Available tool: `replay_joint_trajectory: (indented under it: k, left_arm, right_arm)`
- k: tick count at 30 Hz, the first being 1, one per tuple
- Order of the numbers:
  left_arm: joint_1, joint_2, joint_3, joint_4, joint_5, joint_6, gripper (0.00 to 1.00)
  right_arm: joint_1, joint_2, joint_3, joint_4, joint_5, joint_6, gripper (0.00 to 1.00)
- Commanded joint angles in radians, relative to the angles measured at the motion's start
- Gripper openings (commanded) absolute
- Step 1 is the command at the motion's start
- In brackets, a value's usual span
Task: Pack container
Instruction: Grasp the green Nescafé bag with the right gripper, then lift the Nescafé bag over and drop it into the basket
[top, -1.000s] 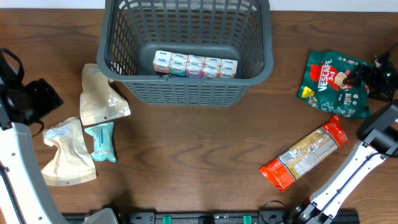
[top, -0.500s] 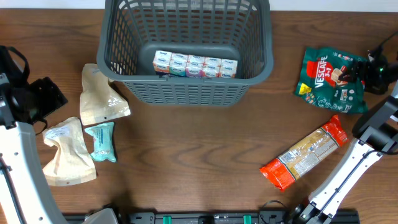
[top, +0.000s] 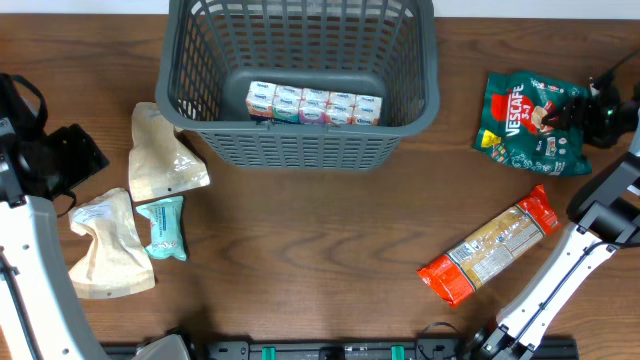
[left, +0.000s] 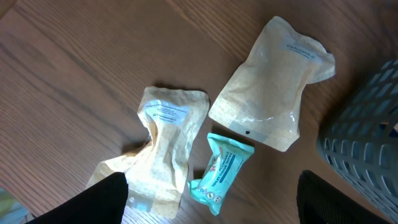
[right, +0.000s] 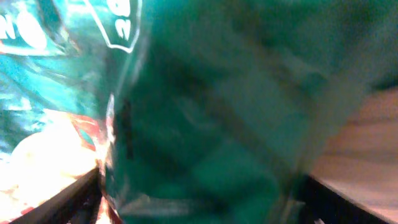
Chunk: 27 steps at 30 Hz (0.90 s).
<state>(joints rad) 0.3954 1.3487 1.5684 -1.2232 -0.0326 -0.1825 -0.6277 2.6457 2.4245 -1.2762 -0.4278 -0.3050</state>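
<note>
The container (top: 300, 148), a dark grey lattice basket, stands at the back centre with a row of small cartons (top: 313, 103) on its floor. A green coffee bag (top: 525, 125) lies at the right, and my right gripper (top: 598, 108) is closing on its right edge. In the right wrist view the blurred bag (right: 205, 112) fills the gap between the right gripper's (right: 199, 202) fingers. My left gripper (left: 211, 205) hangs open above a teal packet (left: 221, 174) and two tan pouches (left: 267, 87) (left: 165, 149), touching none of them.
An orange-ended pasta packet (top: 490, 245) lies diagonally at the front right. The tan pouches (top: 160, 155) (top: 105, 245) and teal packet (top: 163, 228) lie left of the basket. A corner of the basket (left: 367, 137) shows in the left wrist view.
My right gripper has closed in on the green bag, and the bag has shifted a little left and towards the back. The left arm has barely moved.
</note>
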Motion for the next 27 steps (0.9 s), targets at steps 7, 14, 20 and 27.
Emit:
replay_joint_trajectory:
  k: [7, 14, 20, 27]
  left_arm:
    - [-0.004, 0.002, 0.018, -0.006, -0.001, 0.007, 0.77]
    - [-0.004, 0.002, 0.018, -0.006, 0.000, 0.015, 0.77]
    - [-0.004, 0.002, 0.018, -0.006, -0.001, 0.027, 0.77]
    - [-0.004, 0.002, 0.018, -0.006, -0.001, 0.030, 0.77]
  right_arm:
    - [0.023, 0.040, -0.116, 0.019, 0.078, -0.002, 0.03]
    - [0.031, -0.008, -0.115, -0.023, 0.076, 0.016, 0.01]
    - [0.064, -0.188, -0.115, -0.024, 0.076, 0.026, 0.01]
    - [0.153, -0.559, -0.115, 0.014, 0.149, 0.083, 0.01]
